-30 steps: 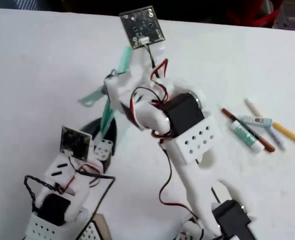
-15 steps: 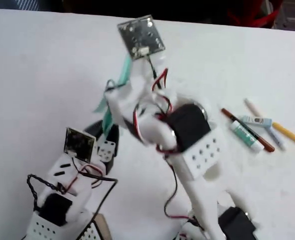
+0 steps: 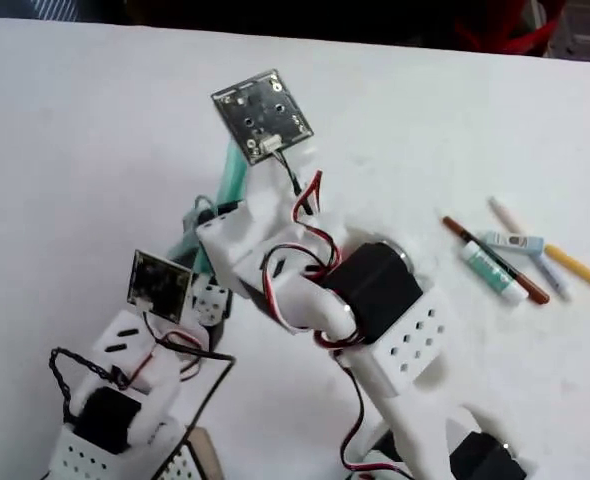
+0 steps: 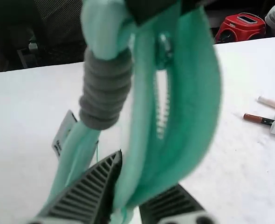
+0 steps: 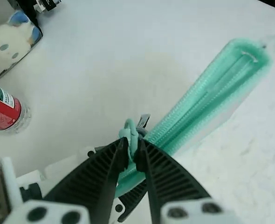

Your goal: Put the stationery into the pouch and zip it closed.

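Note:
A teal pouch hangs between the two arms, off the table. My left gripper is shut on one end of the pouch, and the zip teeth face this camera. My right gripper is shut on the pale teal zip pull loop at the same end, and the pouch runs away from it. In the high view the left gripper sits just under the right arm's wrist. The stationery lies at the table's right: a brown pen, a white-and-green marker, a light blue pen and a yellow pencil.
The right arm's white body crosses the middle of the table. The right wrist view shows a red-labelled bottle and a box with a white plush figure off to the side. Bare table lies at the far left.
The right arm has swung toward the left arm and nearer the table's front, taking the pouch's zip pull loop with it. The left arm has barely moved. The stationery is unmoved.

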Controlling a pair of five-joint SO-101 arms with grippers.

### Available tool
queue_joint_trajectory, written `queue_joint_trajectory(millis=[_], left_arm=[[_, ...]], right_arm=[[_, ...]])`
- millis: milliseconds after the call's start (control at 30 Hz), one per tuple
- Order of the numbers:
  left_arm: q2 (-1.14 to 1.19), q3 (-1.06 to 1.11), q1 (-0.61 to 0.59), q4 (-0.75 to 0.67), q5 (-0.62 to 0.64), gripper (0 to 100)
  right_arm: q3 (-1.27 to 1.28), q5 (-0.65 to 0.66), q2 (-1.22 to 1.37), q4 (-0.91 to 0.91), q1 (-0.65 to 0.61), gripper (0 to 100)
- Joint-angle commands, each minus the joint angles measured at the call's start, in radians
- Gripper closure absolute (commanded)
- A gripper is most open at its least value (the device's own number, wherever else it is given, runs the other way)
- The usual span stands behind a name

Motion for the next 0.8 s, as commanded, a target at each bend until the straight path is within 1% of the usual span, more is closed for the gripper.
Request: queue_joint_trajectory(millis=[0, 67, 100, 200, 233, 267, 367, 400, 600, 700, 767], left_arm=[[-0.007, -0.121, -0.015, 0.028, -0.017, 98], [-0.007, -0.163, -0.008, 0.077, -0.069, 95], [-0.007, -0.19, -0.008, 0.114, -0.087, 91], [-0.007, -0.282, -0.013, 0.241, -0.052, 73], [-0.007, -0.316, -0.013, 0.27, -0.04, 70], [-0.007, -0.354, -0.013, 0.29, -0.044, 70], [-0.005, -0.488, -0.019, 0.338, -0.176, 71], [-0.005, -0.534, -0.038, 0.348, -0.203, 71], [0.004, -0.773, -0.248, 0.348, -0.334, 71], [0.022, -0.806, -0.315, 0.301, -0.416, 71], [0.082, -0.807, -0.352, 0.264, -0.454, 71]], right_arm=[[0.0, 0.026, -0.01, -0.028, 0.071, 97.8], [-0.018, 0.08, -0.008, -0.038, 0.107, 97.8], [-0.032, 0.109, -0.004, -0.038, 0.117, 97.8], [-0.038, 0.27, -0.002, -0.039, 0.12, 97.8], [-0.038, 0.341, -0.002, -0.039, 0.119, 97.8], [-0.038, 0.408, -0.002, -0.038, 0.119, 97.8], [-0.038, 0.563, -0.005, -0.035, 0.124, 97.8], [-0.038, 0.605, -0.007, -0.033, 0.124, 97.8], [-0.044, 0.884, -0.012, 0.031, 0.101, 97.8], [-0.046, 1.039, -0.013, 0.079, 0.079, 97.8], [-0.046, 1.134, -0.015, 0.104, 0.076, 97.8]])
